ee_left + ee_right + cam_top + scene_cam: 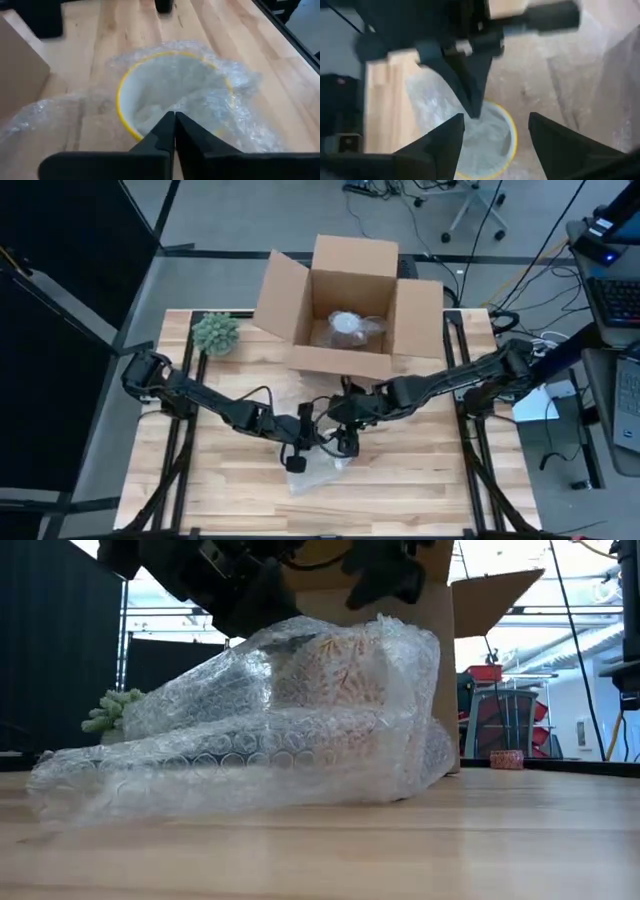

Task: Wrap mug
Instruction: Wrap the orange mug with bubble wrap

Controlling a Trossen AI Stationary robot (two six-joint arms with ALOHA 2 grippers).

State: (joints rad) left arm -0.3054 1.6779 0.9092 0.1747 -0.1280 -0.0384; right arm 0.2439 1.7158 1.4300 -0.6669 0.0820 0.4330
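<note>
The left end effector (174, 120), pinched shut on the clear bubble wrap (300, 730), should tuck it inside the yellow-rimmed mug (170, 90) without pulling it loose. The right end effector (495, 131) hovers wide open and empty, and is best kept clear above the pale wooden tabletop (420, 480).

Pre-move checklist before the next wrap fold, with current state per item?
1. Left gripper shut on bubble wrap at the mug rim: ok.
2. Right gripper open above the mug mouth: ok.
3. Mug standing upright inside the wrap: ok, per low view.
4. Mug fully covered: not ok, mouth open in wrist views.
5. Cardboard box open behind the work area: ok.
6. Wrap secured underneath the mug: cannot tell.
</note>
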